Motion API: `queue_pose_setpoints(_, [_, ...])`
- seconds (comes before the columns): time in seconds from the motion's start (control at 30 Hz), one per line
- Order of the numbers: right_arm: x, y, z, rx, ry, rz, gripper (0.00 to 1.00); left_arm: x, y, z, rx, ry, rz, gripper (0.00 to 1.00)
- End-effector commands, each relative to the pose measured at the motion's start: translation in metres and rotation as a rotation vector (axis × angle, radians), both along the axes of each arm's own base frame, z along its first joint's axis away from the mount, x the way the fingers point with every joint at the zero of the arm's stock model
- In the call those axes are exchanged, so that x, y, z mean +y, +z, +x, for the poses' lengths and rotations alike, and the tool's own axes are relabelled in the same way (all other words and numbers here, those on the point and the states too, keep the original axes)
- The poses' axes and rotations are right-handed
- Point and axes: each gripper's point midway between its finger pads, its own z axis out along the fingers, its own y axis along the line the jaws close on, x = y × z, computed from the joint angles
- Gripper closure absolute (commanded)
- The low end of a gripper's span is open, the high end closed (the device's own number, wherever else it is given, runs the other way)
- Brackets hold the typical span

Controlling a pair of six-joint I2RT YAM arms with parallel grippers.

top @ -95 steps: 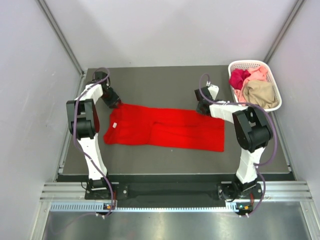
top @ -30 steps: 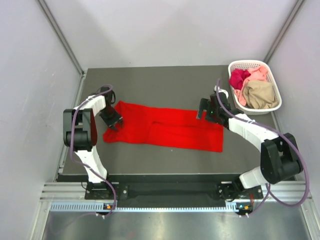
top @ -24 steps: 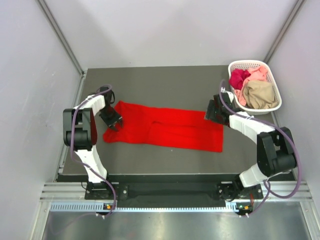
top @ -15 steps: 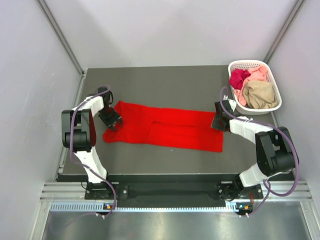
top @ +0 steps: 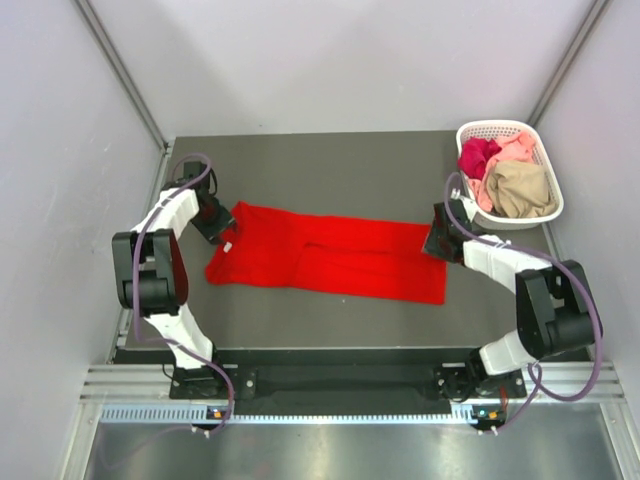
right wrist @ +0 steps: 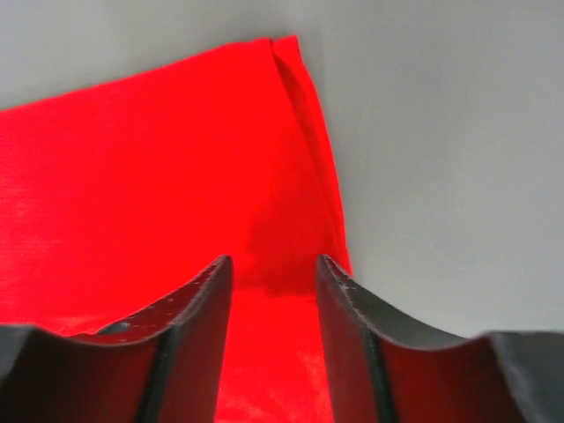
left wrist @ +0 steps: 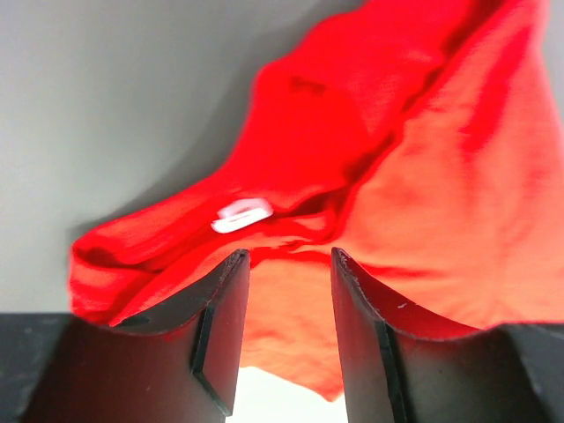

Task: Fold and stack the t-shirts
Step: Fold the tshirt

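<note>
My left gripper point(left wrist: 289, 256) is released: on its wrist camera the two dark fingers stand apart, and in the gap I see the collar end of the red shirt point(left wrist: 423, 203). The white label point(left wrist: 242, 214) lies just past the fingertips, toward 11 o'clock. From above, the left gripper point(top: 222, 232) is down at the shirt's 9 o'clock end, on its far corner.

My right gripper point(right wrist: 273, 262) is released too. Its fingers stand apart over flat red cloth, and the shirt's corner sits at 12 o'clock from them with bare grey table to the right. From above, the right gripper point(top: 437, 243) is at the shirt's 3 o'clock end, over the far corner. I cannot tell from either wrist camera whether the fingertips touch the cloth.

The red shirt point(top: 330, 258) lies on the table point(top: 330, 175) as a long flat band running from 9 to 3 o'clock across the middle, between the two arms. The label point(top: 229, 247) shows at its left end.

The white basket point(top: 500, 127) sits at the table's 2 o'clock corner, well apart from the red shirt. Inside it a magenta shirt point(top: 478, 155), a pink shirt point(top: 518, 148) and a tan shirt point(top: 520, 188) are bunched together.
</note>
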Motion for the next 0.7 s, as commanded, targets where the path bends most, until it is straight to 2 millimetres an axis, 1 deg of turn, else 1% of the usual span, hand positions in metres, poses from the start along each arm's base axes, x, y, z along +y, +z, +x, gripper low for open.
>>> queue_pose_setpoints(0.0, [0.007,0.05,0.019,-0.112,0.02,0.055,0.54,-0.007,0.026,0.036,-0.133,-0.028,-0.039,0.53])
queue_pose_setpoints(0.03, [0.013,0.058,0.022,-0.125,0.04,0.075,0.52,-0.007,0.02,0.038,-0.116,-0.029,-0.04,0.53])
queue_pose_setpoints(0.07, [0.016,0.063,0.024,-0.135,0.05,0.085,0.48,-0.008,0.025,0.045,-0.124,-0.034,-0.035,0.53])
queue_pose_setpoints(0.1, [0.019,0.069,0.025,-0.145,0.063,0.098,0.46,-0.007,0.021,0.04,-0.089,-0.037,-0.023,0.53])
queue_pose_setpoints(0.13, [0.025,0.077,0.028,-0.159,0.083,0.118,0.45,-0.006,0.017,0.044,-0.071,-0.039,-0.005,0.53])
queue_pose_setpoints(0.17, [0.029,0.08,0.029,-0.164,0.097,0.131,0.43,-0.005,0.013,0.04,-0.048,-0.042,0.015,0.53])
queue_pose_setpoints(0.2, [0.034,0.084,0.031,-0.176,0.114,0.141,0.41,0.004,0.009,0.039,-0.036,-0.031,0.067,0.54])
queue_pose_setpoints(0.27, [0.052,0.093,0.035,-0.202,0.209,0.17,0.37,0.012,0.004,0.038,-0.044,-0.036,0.098,0.54])
queue_pose_setpoints(0.3, [0.064,0.09,0.036,-0.197,0.27,0.182,0.35,0.011,0.005,0.04,-0.064,-0.064,0.092,0.54])
queue_pose_setpoints(0.33, [0.079,0.097,0.038,-0.207,0.356,0.203,0.33,0.01,0.007,0.049,-0.115,-0.085,0.086,0.54])
queue_pose_setpoints(0.37, [0.085,0.098,0.04,-0.204,0.387,0.208,0.32,0.008,0.009,0.054,-0.134,-0.102,0.076,0.55])
queue_pose_setpoints(0.4, [0.096,0.096,0.04,-0.192,0.426,0.207,0.31,0.002,0.011,0.059,-0.155,-0.133,0.052,0.55])
queue_pose_setpoints(0.43, [0.102,0.101,0.042,-0.207,0.457,0.206,0.31,-0.005,0.016,0.069,-0.181,-0.158,0.01,0.55])
queue_pose_setpoints(0.47, [0.107,0.102,0.042,-0.213,0.472,0.208,0.31,-0.009,0.018,0.074,-0.188,-0.167,-0.008,0.56])
queue_pose_setpoints(0.5, [0.115,0.104,0.041,-0.224,0.492,0.213,0.31,-0.012,0.013,0.077,-0.176,-0.171,-0.023,0.57])
queue_pose_setpoints(0.53, [0.119,0.107,0.041,-0.239,0.502,0.222,0.31,-0.01,0.021,0.086,-0.198,-0.167,-0.014,0.57])
queue_pose_setpoints(0.63, [0.13,0.107,0.04,-0.238,0.52,0.234,0.31,0.002,0.022,0.096,-0.193,-0.16,0.051,0.57])
queue_pose_setpoints(0.67, [0.134,0.103,0.039,-0.221,0.526,0.235,0.31,0.008,0.02,0.096,-0.18,-0.154,0.082,0.58])
